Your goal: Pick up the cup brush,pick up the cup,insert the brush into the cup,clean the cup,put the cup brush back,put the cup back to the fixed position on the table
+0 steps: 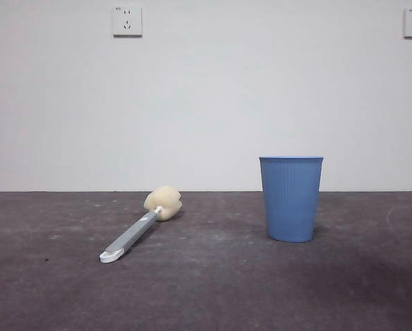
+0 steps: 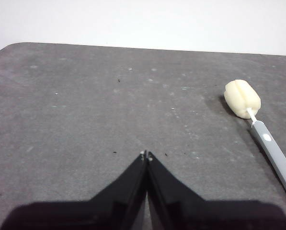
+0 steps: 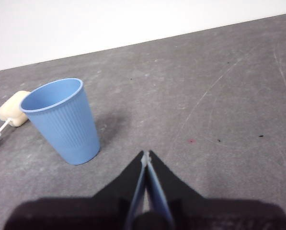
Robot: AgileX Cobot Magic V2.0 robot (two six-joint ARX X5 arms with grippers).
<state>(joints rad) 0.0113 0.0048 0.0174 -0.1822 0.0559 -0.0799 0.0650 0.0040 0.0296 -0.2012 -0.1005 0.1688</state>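
Observation:
The cup brush [image 1: 142, 226] lies flat on the table [image 1: 206, 289] at left of centre, its cream sponge head toward the wall and its white looped end toward the camera. The blue ribbed cup [image 1: 290, 198] stands upright to its right, empty. In the left wrist view my left gripper [image 2: 146, 155] is shut with nothing in it, well apart from the cup brush [image 2: 257, 124]. In the right wrist view my right gripper [image 3: 146, 154] is shut and empty, a short way from the cup [image 3: 63, 120], with the brush's sponge head [image 3: 13, 114] just behind it. Neither arm shows in the front view.
A white wall rises behind the table, with two sockets [image 1: 127, 21] high up. The table's far edge and a rounded corner [image 2: 11, 47] show in the left wrist view.

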